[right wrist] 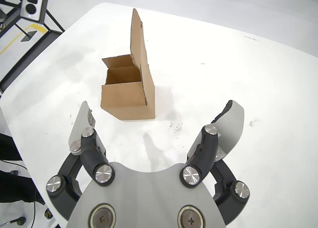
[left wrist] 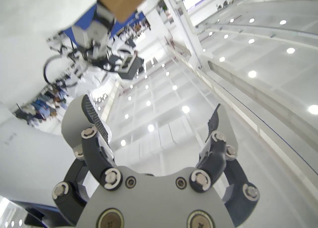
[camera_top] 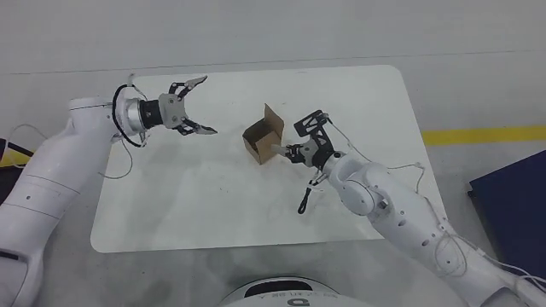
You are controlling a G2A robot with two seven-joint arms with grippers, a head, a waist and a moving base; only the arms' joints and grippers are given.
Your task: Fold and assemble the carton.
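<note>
Right gripper (right wrist: 159,104) is hanging just beside the carton (right wrist: 126,101) with fingers spread wide, gripping nothing. The carton is sitting near the middle of the white table (right wrist: 223,65): small, brown, plain, open at the top, one long flap standing upright along a side and a short flap at the far end leaning outward. Left gripper (camera_top: 207,104) is hovering above the table on the carton's other side, well apart from it, fingers likewise spread and empty.
</note>
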